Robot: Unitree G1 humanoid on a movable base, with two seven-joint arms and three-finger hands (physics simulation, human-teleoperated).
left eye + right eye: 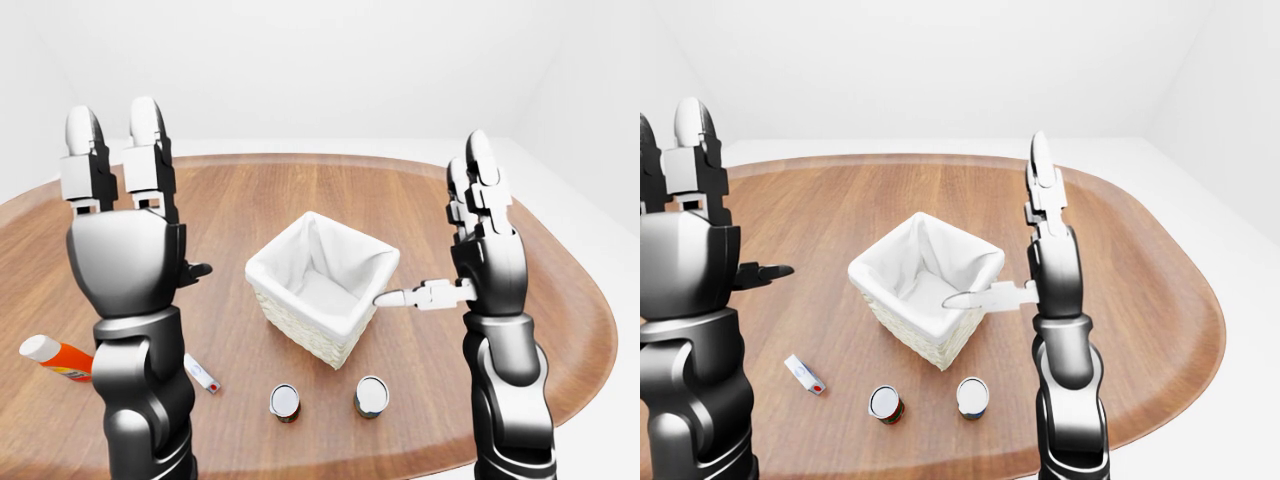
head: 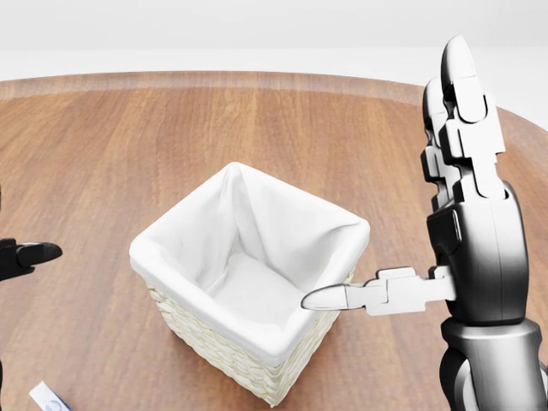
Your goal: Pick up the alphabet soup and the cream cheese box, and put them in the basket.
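The white-lined wicker basket [image 1: 318,290] stands mid-table and holds nothing that I can see. Two upright cans stand below it in the left-eye view, one with a reddish label [image 1: 885,404] and one with a darker label [image 1: 972,397]; which is the alphabet soup I cannot tell. A small flat white box with a red mark [image 1: 203,375], likely the cream cheese, lies left of the cans. My left hand [image 1: 150,190] is raised left of the basket, open. My right hand [image 1: 440,235] is raised on the right, open, its thumb tip over the basket's right rim. Neither hand holds anything.
A red-orange tube with a white cap [image 1: 52,357] lies near the table's left edge. The oval wooden table [image 1: 300,200] stretches beyond the basket, and its near edge runs just below the cans. White floor surrounds it.
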